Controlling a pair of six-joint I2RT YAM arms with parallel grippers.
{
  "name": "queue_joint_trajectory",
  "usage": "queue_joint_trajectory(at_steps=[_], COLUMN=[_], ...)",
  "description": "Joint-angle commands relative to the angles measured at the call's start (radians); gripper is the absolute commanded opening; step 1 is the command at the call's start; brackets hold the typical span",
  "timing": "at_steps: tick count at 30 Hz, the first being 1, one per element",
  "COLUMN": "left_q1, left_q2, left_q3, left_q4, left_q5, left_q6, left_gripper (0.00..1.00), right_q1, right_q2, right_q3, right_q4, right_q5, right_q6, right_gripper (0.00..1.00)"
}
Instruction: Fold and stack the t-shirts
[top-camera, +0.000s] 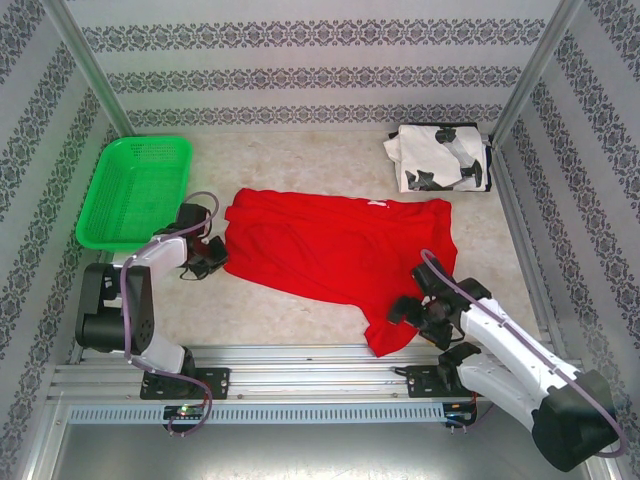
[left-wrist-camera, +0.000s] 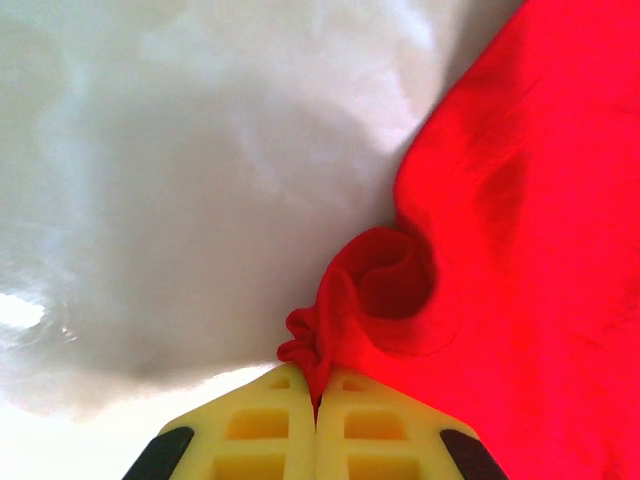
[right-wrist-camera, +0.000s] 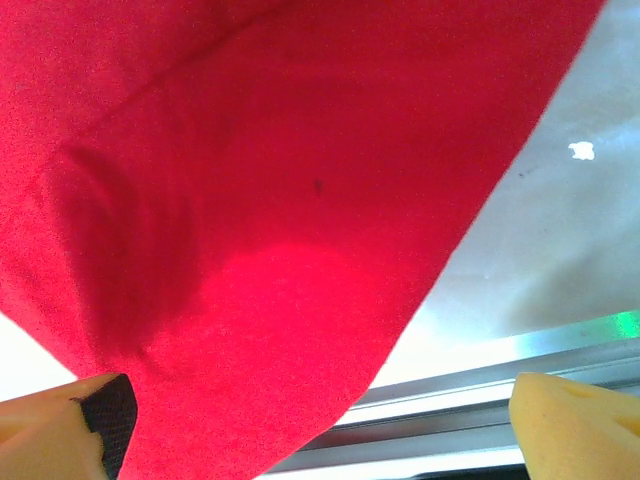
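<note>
The red t-shirt (top-camera: 340, 250) lies spread across the middle of the table, plain side up, its print hidden. My left gripper (top-camera: 212, 250) is at the shirt's left edge. In the left wrist view its yellow fingers (left-wrist-camera: 260, 430) are shut on a bunched pinch of the red t-shirt (left-wrist-camera: 520, 250). My right gripper (top-camera: 410, 310) is at the shirt's near right corner. Its fingers (right-wrist-camera: 60, 425) stand wide open, with the red t-shirt (right-wrist-camera: 250, 200) hanging between them. The white t-shirt with black blotches (top-camera: 440, 157) lies folded at the back right.
A green mesh basket (top-camera: 140, 190) stands at the back left, close to the left arm. Patterned walls and metal posts enclose the table. The aluminium rail (top-camera: 320, 360) runs along the near edge, and the red shirt's corner reaches it.
</note>
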Motion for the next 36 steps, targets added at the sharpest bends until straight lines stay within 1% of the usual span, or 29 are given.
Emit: queue_joint_trajectory(at_steps=[1,3,6,10,12,15,19,22,26,30,32,35,36], left_q1=[0.009,0.009,0.009,0.009,0.009,0.009,0.011,0.011,0.011,0.011,0.011,0.011,0.011], left_q2=[-0.046,-0.064,-0.087,-0.11,-0.118,-0.128,-0.134,-0.132,-0.123,-0.114,-0.107,-0.098,-0.094], left_q3=[0.025,0.035,0.038,0.056,0.066,0.08,0.102,0.127,0.146,0.153,0.152,0.152,0.151], left_q4=[0.029,0.018,0.015,-0.016,-0.024,-0.036,-0.052,-0.069,-0.084,-0.088,-0.088,-0.082,-0.08], left_q5=[0.039,0.054,0.075,0.072,0.075,0.072,0.064,0.058,0.047,0.042,0.043,0.049,0.054], left_q6=[0.003,0.005,0.002,0.024,0.031,0.036,0.047,0.062,0.078,0.091,0.095,0.098,0.1], left_gripper=[0.0,0.0,0.0,0.0,0.0,0.0,0.0,0.0,0.0,0.0,0.0,0.0,0.0], right_q1=[-0.013,-0.007,-0.009,-0.005,-0.001,-0.006,-0.013,-0.026,-0.073,-0.115,-0.134,-0.141,-0.141], right_q2=[0.056,0.118,0.194,0.291,0.328,0.362,0.378,0.373,0.409,0.448,0.487,0.58,0.61], right_q3=[-0.004,0.031,0.054,0.062,0.059,0.059,0.098,0.168,0.236,0.307,0.345,0.403,0.417], right_q4=[0.053,0.056,0.105,0.157,0.18,0.209,0.207,0.162,0.113,0.072,0.057,0.045,0.047], right_q5=[-0.002,0.007,-0.009,-0.01,0.001,0.03,0.064,0.086,0.06,0.042,0.039,0.015,0.008], right_q6=[0.026,0.003,0.006,0.019,0.02,0.028,0.013,-0.034,-0.118,-0.197,-0.236,-0.287,-0.298], right_gripper=[0.91,0.87,0.76,0.63,0.58,0.46,0.21,0.07,0.02,0.02,0.04,0.13,0.18])
